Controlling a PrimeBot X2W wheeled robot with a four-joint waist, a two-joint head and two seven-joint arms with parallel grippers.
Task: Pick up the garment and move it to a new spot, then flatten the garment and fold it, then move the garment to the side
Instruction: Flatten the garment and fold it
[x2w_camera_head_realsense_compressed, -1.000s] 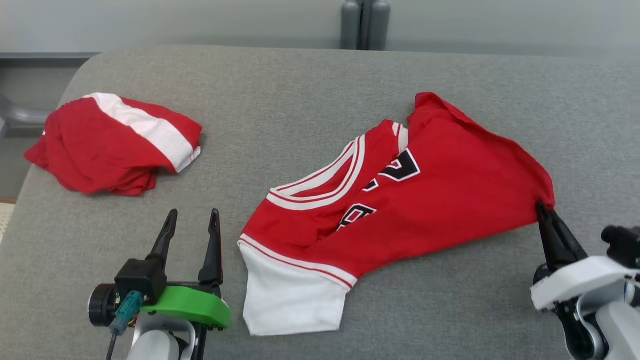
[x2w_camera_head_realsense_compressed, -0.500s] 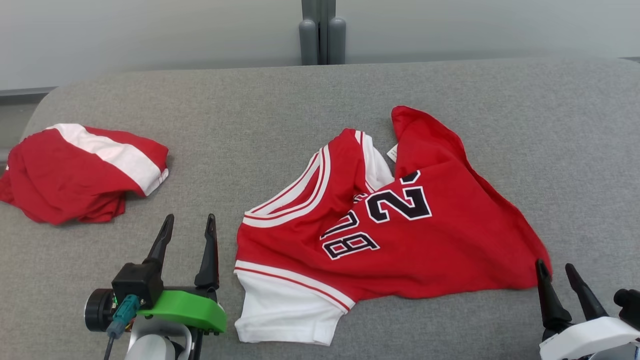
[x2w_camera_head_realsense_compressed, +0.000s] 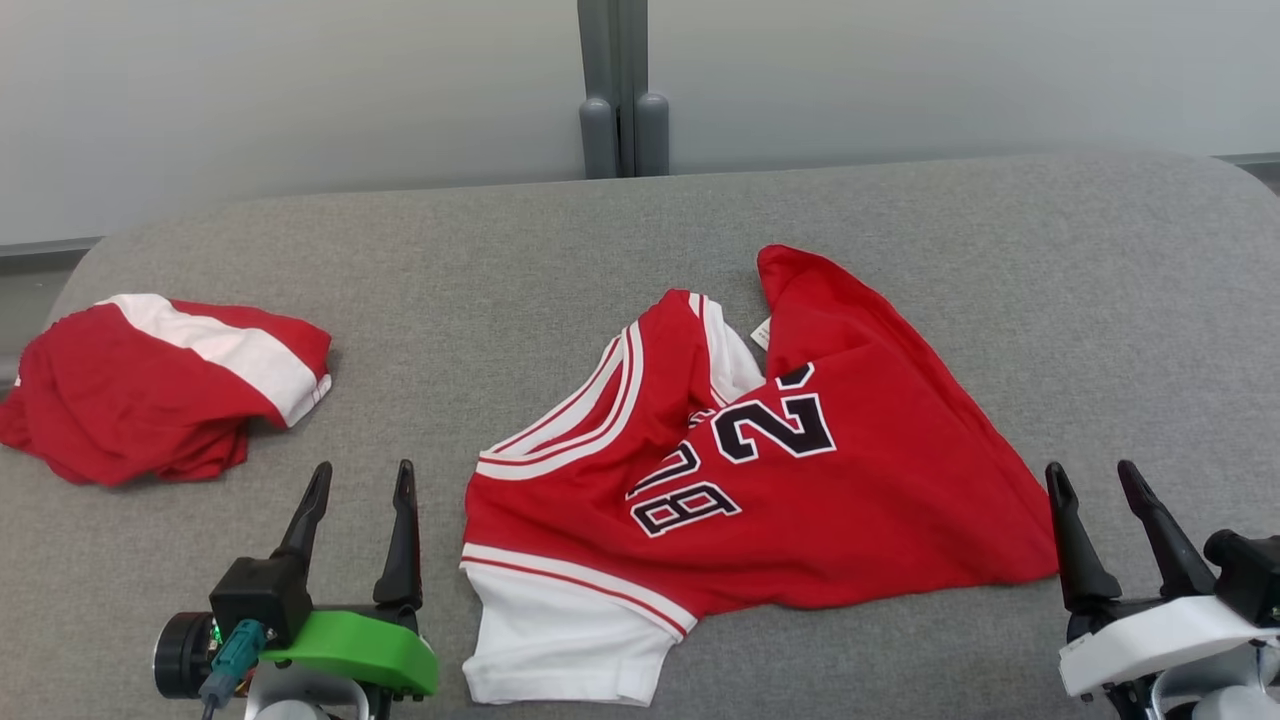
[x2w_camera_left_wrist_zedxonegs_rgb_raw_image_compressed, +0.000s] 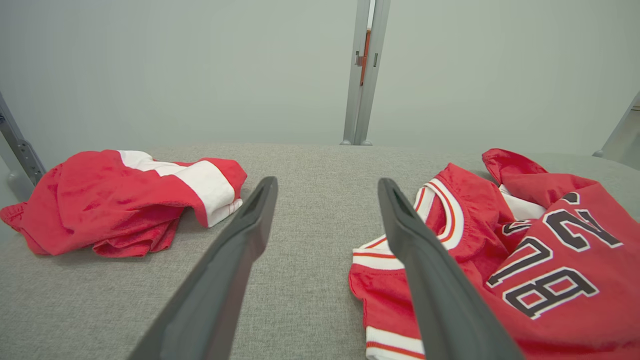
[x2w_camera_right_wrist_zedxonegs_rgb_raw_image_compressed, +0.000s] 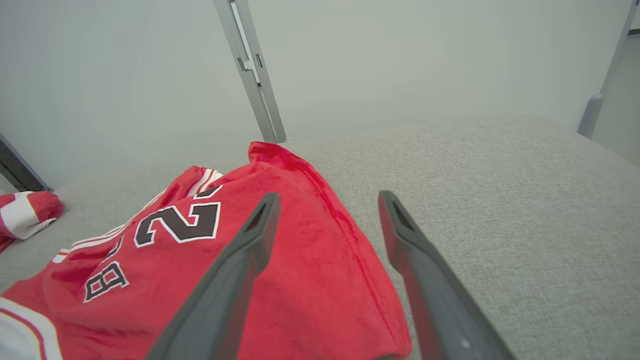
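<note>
The garment (x2w_camera_head_realsense_compressed: 800, 480) is a red jersey with white trim, a white sleeve and black numbers. It lies rumpled and partly folded over itself in the middle of the grey padded table (x2w_camera_head_realsense_compressed: 500, 250). My right gripper (x2w_camera_head_realsense_compressed: 1088, 470) stands open just right of the garment's lower right corner, with nothing between its fingers. In the right wrist view the garment (x2w_camera_right_wrist_zedxonegs_rgb_raw_image_compressed: 300, 280) lies under the left finger of that gripper (x2w_camera_right_wrist_zedxonegs_rgb_raw_image_compressed: 328, 197). My left gripper (x2w_camera_head_realsense_compressed: 362, 470) is open and empty, left of the white sleeve. In the left wrist view the garment (x2w_camera_left_wrist_zedxonegs_rgb_raw_image_compressed: 550, 240) lies to the right of that gripper (x2w_camera_left_wrist_zedxonegs_rgb_raw_image_compressed: 326, 185).
A second red and white garment (x2w_camera_head_realsense_compressed: 150, 390) lies bunched at the table's left edge, also seen as a red heap (x2w_camera_left_wrist_zedxonegs_rgb_raw_image_compressed: 125, 200). A grey post (x2w_camera_head_realsense_compressed: 622, 90) stands behind the table against the pale wall. Bare grey padding stretches to the right of the jersey.
My right gripper has opened and let go of the garment's right corner, which has dropped onto the table. The head camera has shifted, so the whole picture has moved.
</note>
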